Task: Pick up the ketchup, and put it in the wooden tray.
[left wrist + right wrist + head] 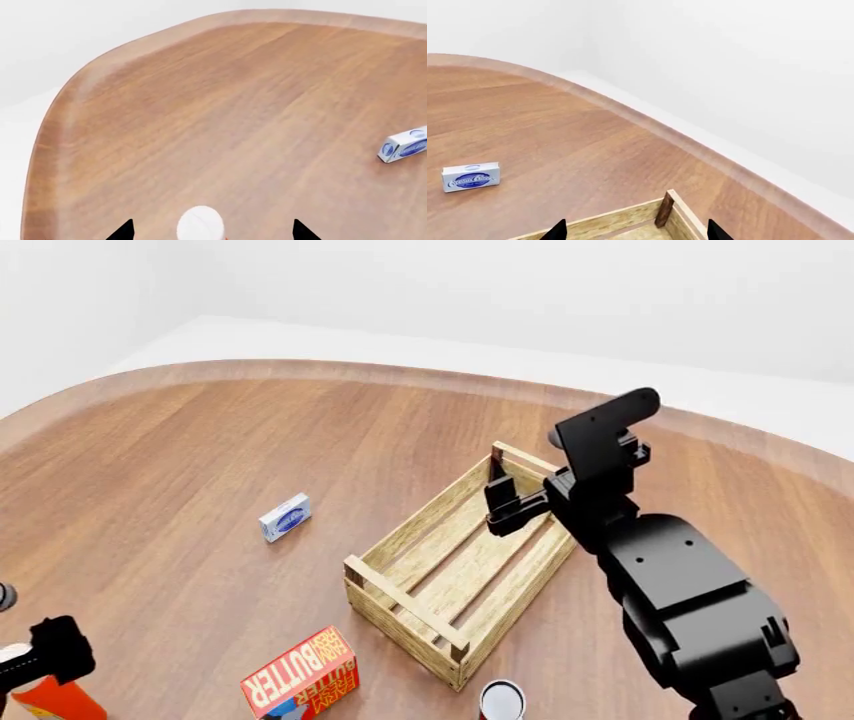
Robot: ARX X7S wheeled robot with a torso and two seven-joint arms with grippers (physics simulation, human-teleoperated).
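Wooden table carries one wooden tray with nothing visible between its slats, one butter box, one blue-and-white box and one can. One ketchup stands at the near left edge, well apart from the tray. Left gripper is spread around its white cap; right gripper, fingers apart, hangs over the tray's far corner.

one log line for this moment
left pincer: open around ketchup | right pincer: open, over tray | tray: empty
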